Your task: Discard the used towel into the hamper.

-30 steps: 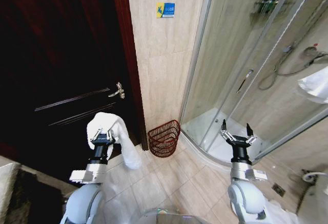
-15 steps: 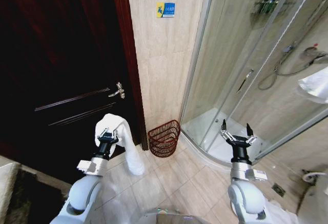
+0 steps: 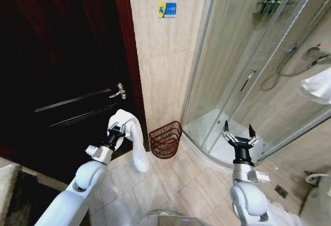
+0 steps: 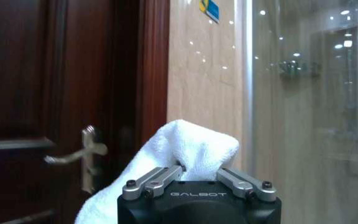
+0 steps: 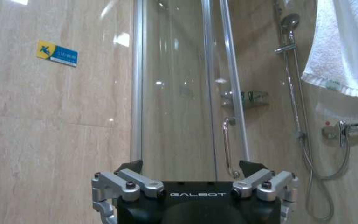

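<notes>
Left gripper [image 3: 118,132] clamped on the white towel [image 3: 135,143], held up in front of the dark door [image 3: 62,71]; towel bunches over the fingers and hangs down its right side. Hamper [image 3: 166,139] on the floor against the tiled wall, just right of and lower than the towel, not touching. Right gripper [image 3: 240,135] spread open, idle by the shower enclosure [image 3: 248,65].

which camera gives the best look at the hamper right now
The head view: the hamper stands whole on the floor against the wall, just beyond the towel in the left gripper. The wrist views look at door, wall and shower glass instead.
</notes>
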### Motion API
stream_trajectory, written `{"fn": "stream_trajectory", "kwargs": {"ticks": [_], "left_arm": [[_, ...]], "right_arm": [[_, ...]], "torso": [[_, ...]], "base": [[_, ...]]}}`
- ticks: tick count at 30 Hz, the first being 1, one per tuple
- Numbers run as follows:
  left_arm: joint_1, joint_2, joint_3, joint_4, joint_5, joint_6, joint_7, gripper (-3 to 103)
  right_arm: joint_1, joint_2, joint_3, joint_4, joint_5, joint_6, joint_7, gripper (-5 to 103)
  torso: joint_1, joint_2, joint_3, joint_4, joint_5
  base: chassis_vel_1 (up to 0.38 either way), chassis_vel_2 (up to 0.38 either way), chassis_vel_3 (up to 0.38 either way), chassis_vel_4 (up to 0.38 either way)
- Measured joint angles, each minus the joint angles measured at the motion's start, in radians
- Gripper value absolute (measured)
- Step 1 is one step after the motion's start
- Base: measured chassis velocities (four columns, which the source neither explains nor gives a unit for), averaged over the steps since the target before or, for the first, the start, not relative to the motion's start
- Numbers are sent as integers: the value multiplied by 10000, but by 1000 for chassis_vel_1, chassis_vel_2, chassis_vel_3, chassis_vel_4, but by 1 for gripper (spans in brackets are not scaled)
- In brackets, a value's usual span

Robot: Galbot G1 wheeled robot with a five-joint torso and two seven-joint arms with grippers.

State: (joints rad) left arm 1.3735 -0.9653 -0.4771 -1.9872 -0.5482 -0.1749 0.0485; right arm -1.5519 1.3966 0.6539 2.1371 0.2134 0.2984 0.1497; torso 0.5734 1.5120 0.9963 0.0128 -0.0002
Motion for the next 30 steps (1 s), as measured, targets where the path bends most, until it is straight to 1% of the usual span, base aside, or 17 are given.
{"fn": "stream_trajectory", "kwargs": {"ticks": [2, 5, 6, 10, 11, 14, 15, 17, 18, 21, 22, 25, 26, 28, 30], "left_arm": [[-76, 33, 164, 150, -32, -58, 72, 4], [-351, 52, 687, 581, 5, -206, 218, 4], [-351, 52, 687, 581, 5, -206, 218, 4], [-990, -45, 1447, 1323, 112, -223, 218, 4], [-990, -45, 1447, 1323, 112, -223, 218, 4], [-1652, -196, 2049, 1972, 129, -221, 216, 4], [-1652, -196, 2049, 1972, 129, -221, 216, 4], [-2105, -313, 2443, 2349, 129, -212, 213, 4], [-2105, -313, 2443, 2349, 129, -212, 213, 4], [-2854, -478, 3080, 2922, 103, -210, 218, 4], [-2854, -478, 3080, 2922, 103, -210, 218, 4], [-3511, -723, 3568, 3336, 33, -211, 224, 4], [-3511, -723, 3568, 3336, 33, -211, 224, 4], [-3983, -957, 3864, 3693, 2, -213, 205, 4], [-4130, -1034, 3944, 3806, -10, -213, 201, 4]], "right_arm": [[0, 0, -1, 0, 0, 0, 0, 100], [0, 0, 0, 0, 0, 0, 0, 100], [0, 0, 0, 0, 0, 0, 0, 100], [0, 0, 0, 0, 0, 0, 0, 100], [0, 0, 0, 0, 0, 0, 0, 100], [0, 0, 0, 0, 0, 0, 0, 100], [0, 0, 0, 0, 0, 0, 0, 100], [0, 0, 0, 0, 0, 1, 0, 100], [0, 0, 0, 0, 0, 1, 0, 100], [0, 0, 0, 0, 0, 1, 0, 100], [0, 0, 0, 0, 0, 1, 0, 100], [0, 0, 0, 0, 0, 1, 0, 100], [0, 0, 0, 0, 0, 1, 0, 100], [0, 0, 1, 0, 0, 0, 0, 100], [0, 0, 0, 0, 0, 0, 0, 100]], "torso": [[0, 0, 0, 0, 1], [0, 0, 0, 1, 0], [0, 0, 0, 1, 0], [0, 0, -1, 1, 2], [0, 0, -1, 1, 2], [0, 0, -1, 1, 1], [0, 0, -1, 1, 1], [0, 0, -1, -1, 3], [0, 0, -1, -1, 3], [0, 0, -1, 0, 4], [0, 0, -1, 0, 4], [0, 0, 0, 0, 4], [0, 0, 0, 0, 4], [0, 0, 0, 0, 4], [0, 0, 0, 0, 3]], "base": [[0, 0, 0, 0], [0, 0, 0, 0], [0, 0, 0, 0], [0, 0, 0, 0], [0, 0, 0, 0], [0, 0, 0, 0], [0, 0, 0, 0], [0, 0, 0, 0], [0, 0, 0, 0], [0, 0, 0, 0], [0, 0, 0, 0], [0, 0, 0, 0], [0, 0, 0, 0], [0, 0, 0, 0], [0, 0, 0, 0]]}}
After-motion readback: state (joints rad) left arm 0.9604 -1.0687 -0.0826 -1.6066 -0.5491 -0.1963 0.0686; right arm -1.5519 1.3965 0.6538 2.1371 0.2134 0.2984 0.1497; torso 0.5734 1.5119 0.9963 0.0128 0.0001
